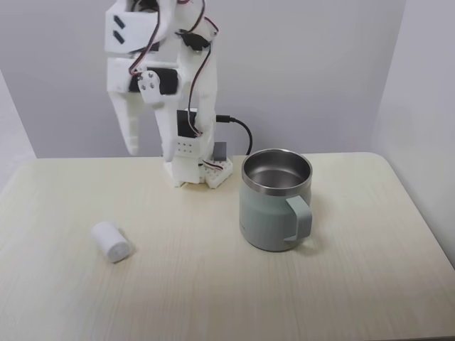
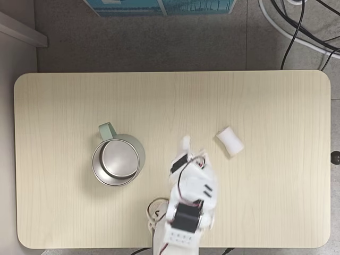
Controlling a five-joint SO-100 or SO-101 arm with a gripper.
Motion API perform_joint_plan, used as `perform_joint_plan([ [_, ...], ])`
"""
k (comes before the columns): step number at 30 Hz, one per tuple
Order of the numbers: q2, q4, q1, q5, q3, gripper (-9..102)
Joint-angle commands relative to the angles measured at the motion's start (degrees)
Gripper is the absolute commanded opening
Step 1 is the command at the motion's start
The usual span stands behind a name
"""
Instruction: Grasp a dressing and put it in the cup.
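Lying on its side: dressing [image 1: 111,241], loose on the table [image 1: 213,298], well apart from the upright, empty cup [image 1: 276,202]. Poised above between them: gripper [image 1: 132,145], empty; jaw state impossible to tell.

A pale wood-grain table [image 2: 276,95] with rounded corners stands on grey carpet [image 2: 133,42]; black cables [image 2: 297,26] lie at two o'clock; plain grey walls [image 1: 320,64] behind.
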Motion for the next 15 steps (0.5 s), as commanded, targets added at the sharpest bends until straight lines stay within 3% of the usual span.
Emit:
perform_joint_plan([
  [1,2.2,2.3,2.8,-11.7,3.1,22],
  [4,4.7,2.9,6.0,-23.5,2.6,23],
  [8,8.8,0.3,8.8,-31.5,0.9,23],
  [15,8.8,-22.0,13.1,-36.3,-16.3,23],
])
